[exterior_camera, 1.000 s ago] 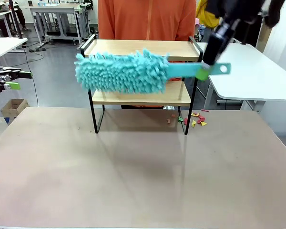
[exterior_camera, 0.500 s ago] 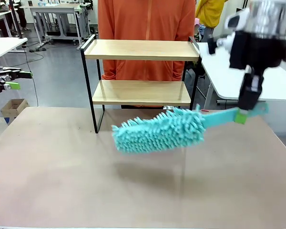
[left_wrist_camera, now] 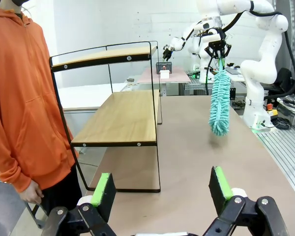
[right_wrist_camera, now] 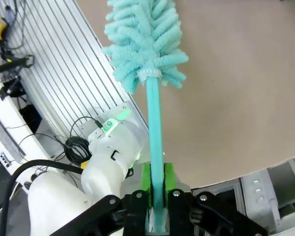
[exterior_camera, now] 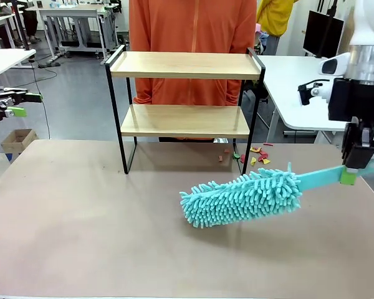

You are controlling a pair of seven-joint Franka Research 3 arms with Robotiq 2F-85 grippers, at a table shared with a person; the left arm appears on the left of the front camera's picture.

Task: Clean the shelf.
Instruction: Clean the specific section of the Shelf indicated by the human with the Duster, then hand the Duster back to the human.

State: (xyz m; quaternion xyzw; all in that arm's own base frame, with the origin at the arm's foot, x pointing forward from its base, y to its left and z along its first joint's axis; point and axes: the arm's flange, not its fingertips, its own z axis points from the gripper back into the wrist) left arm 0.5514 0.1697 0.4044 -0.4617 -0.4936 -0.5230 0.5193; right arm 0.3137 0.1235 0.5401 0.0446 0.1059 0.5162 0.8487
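Front view: the shelf (exterior_camera: 184, 93) stands at upper centre on the far part of the table (exterior_camera: 112, 237), both boards bare, a person in an orange top directly behind it; coloured scraps (exterior_camera: 257, 157) lie on the table by its right rear leg; the right claw (exterior_camera: 354, 173) hangs at the right edge, fingers pointing down from a near-vertical forearm, clamped on the handle end of the turquoise duster (exterior_camera: 243, 198); the duster head slopes down to the left, low over mid-table, apart from the shelf; judgement: to sweep well, the head should be raised level with a board and drawn flat along its length, keeping the handle clear of the black frame; the left claw (exterior_camera: 12, 104) sits at the left edge, well apart

Left wrist view: the left claw (left_wrist_camera: 160, 189) at bottom centre, pads spread wide, nothing between them; the shelf at centre left, seen end-on; the duster hangs at upper right under the right arm

Right wrist view: the right claw (right_wrist_camera: 157, 186) at bottom centre, pads pressed on the duster handle, which runs straight up to the fluffy head at the top
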